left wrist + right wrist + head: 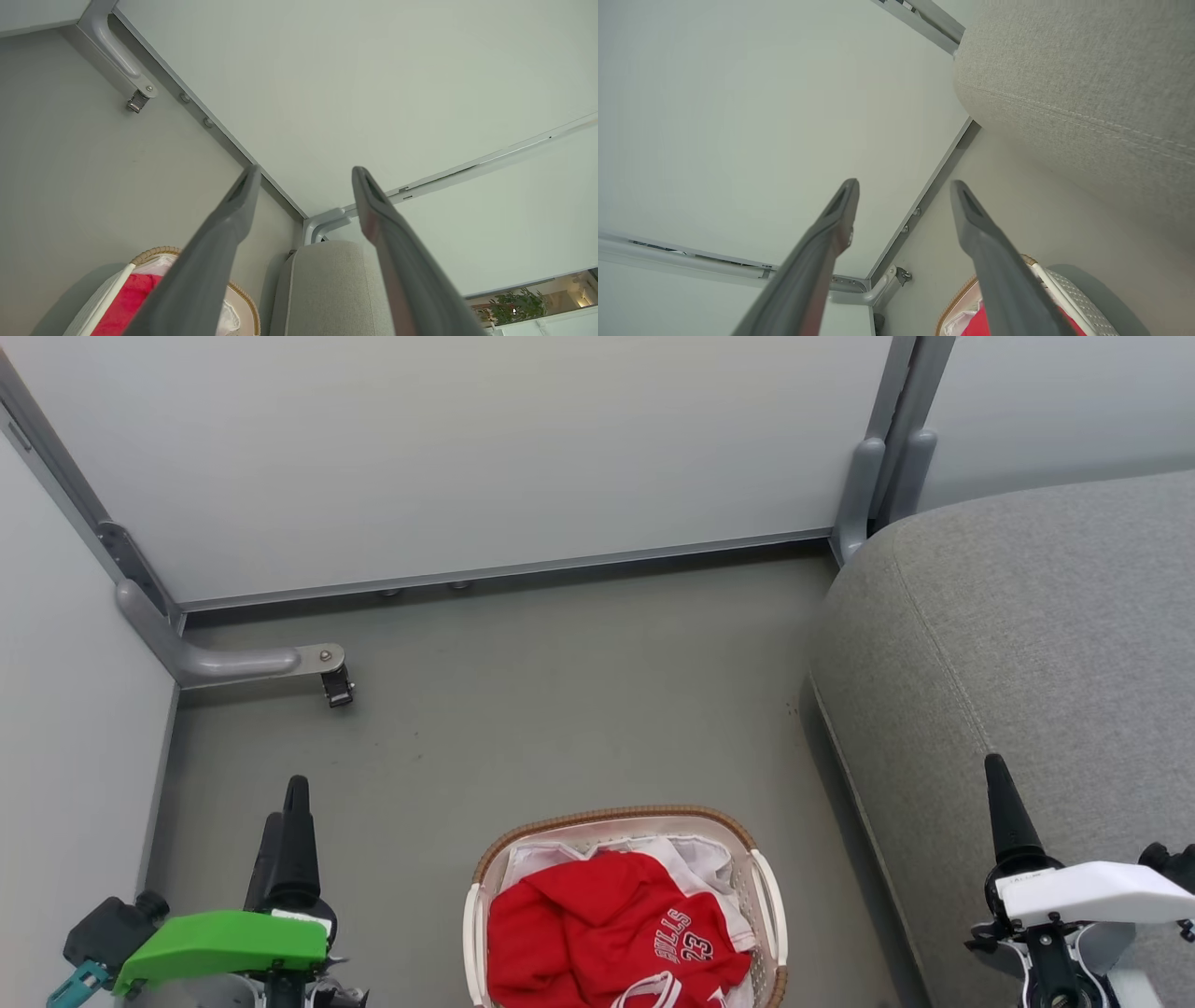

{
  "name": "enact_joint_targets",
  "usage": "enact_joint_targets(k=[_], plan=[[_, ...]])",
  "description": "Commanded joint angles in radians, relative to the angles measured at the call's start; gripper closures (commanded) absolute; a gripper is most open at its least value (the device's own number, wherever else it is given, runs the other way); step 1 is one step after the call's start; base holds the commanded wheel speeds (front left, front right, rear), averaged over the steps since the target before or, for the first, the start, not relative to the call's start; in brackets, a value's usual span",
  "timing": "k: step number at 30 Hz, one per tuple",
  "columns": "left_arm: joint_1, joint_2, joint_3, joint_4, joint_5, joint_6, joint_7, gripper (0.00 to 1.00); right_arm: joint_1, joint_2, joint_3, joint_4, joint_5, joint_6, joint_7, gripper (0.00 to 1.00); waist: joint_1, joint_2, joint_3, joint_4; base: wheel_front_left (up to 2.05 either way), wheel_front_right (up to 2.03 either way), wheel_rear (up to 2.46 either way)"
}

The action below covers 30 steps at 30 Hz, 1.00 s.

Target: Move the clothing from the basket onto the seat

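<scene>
Left gripper (306,172) sits at the lower left of the head view, fingers pointing up-frame. Its jaws are spread wide with nothing between them. Right gripper (903,186) is at the lower right, over the front part of the grey couch seat (1027,616), also wide open and empty. Both are apart from the laundry basket (607,817).

The basket stands on the smooth grey floor (560,691) at bottom centre, its lower end cut by the frame edge. The red clothing (597,924) lies heaped inside, "Bulls 23" print facing up, with white fabric (695,854) along the basket's upper side.

Pale partition panels (467,448) fill the top and left, with a castor foot (327,672) at left. There is bare floor between basket and panels. The seat's rounded edge is near the basket's right side, with a strip of floor between.
</scene>
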Motion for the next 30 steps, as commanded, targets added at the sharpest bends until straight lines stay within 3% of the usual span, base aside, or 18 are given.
enact_joint_targets(k=[1,8,30], plan=[[0.000,0.007,-0.005,-0.021,0.042,-0.005,-0.011,0.00,-0.002,-0.008,-0.003,-0.023,-0.045,0.000,-0.011,0.00,0.0000,0.0000,0.000,0.000,0.00,0.00,0.00],[0.007,0.007,-0.026,-0.038,0.155,-0.005,-0.033,0.00,0.009,-0.008,0.034,-0.082,-0.242,0.000,-0.034,0.00,0.0000,0.0000,0.002,0.001,0.00,0.00,0.00],[0.042,0.010,-0.076,-0.028,0.499,0.026,-0.094,0.00,0.037,-0.012,0.059,-0.064,-0.570,0.000,-0.095,0.00,0.0000,0.0000,-0.007,0.004,0.00,0.00,0.00]])
